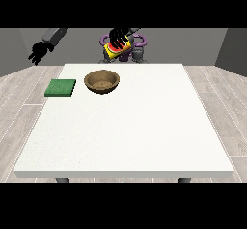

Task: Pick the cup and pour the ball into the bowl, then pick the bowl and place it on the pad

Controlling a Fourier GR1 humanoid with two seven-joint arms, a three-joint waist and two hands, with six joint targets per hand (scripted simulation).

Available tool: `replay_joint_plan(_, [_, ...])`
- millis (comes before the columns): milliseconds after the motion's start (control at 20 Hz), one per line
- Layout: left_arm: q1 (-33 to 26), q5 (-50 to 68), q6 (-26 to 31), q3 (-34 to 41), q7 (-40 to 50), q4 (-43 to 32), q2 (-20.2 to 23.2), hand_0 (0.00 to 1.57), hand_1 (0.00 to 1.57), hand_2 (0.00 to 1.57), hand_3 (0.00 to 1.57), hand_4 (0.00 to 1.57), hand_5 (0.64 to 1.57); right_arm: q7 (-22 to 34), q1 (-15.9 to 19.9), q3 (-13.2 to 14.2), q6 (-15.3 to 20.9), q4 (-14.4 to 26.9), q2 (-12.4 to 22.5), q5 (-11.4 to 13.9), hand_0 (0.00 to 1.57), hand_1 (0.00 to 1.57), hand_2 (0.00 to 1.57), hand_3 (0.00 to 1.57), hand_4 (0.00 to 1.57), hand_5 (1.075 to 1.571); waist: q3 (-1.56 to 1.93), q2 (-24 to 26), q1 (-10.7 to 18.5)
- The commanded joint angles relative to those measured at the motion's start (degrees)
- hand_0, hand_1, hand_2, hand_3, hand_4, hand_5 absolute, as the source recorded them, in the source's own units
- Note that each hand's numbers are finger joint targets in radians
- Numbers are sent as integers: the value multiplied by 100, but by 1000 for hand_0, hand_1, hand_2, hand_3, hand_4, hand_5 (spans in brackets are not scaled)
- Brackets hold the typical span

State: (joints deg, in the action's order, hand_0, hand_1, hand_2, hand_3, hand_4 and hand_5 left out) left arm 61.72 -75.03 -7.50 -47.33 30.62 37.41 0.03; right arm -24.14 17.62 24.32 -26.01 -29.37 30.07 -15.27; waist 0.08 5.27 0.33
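Cup held tilted above the wooden bowl at the far end of the white counter.

The white counter [130, 126] fills the frame's middle, standing on pale grey plank flooring with grey walls behind. Near its upper left edge lies a flat green pad [61, 87]; just right of it sits the brown wooden bowl [102, 81], apart from the pad. Above the bowl, at top centre, a black hand [117, 38] has its fingers curled round a yellow and red cup [118, 49], lifted off the counter and tilted. The ball cannot be seen. At upper left, the other hand [36, 53] hangs off the counter, fingers spread and holding nothing.
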Motion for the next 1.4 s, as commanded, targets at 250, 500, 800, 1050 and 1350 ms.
replay_joint_plan(250, [-1664, 743, -1497, 880, -337, 675, 628, 1571, 1571, 1571, 1571, 1086, 1560, 134, -327, -33, 45, -213, -7, -34, 0, 0, 0, 204, 644, 1570, -25, 273, 163])
replay_joint_plan(500, [-2909, 1880, -2744, 1506, -837, 1142, 271, 1571, 1571, 1571, 1571, 1338, 1545, 189, -57, -177, 261, -533, -200, 39, 0, 0, 0, 228, 667, 1571, -59, -102, 332])
replay_joint_plan(800, [-3666, 4354, -3495, 2106, -1755, 2480, 5, 0, 0, 0, 0, 873, 1547, 31, 593, -353, 620, -961, -727, 77, 0, 0, 0, 201, 685, 1570, -123, -1102, 123])
replay_joint_plan(1050, [-4086, 5676, -3098, 2484, -3501, 2957, 82, 0, 0, 0, 0, 769, 1557, 245, 762, -607, 1349, -1334, -1598, 141, 0, 0, 0, 0, 475, 1570, -68, -1211, 304])
replay_joint_plan(1350, [-4464, 7025, -1712, 3485, -4823, 2690, 871, 0, 0, 0, 0, 943, 1472, 1103, 886, -1223, 2449, -1921, -2436, 554, 0, 0, 0, 0, 0, 1561, -30, -639, 176])
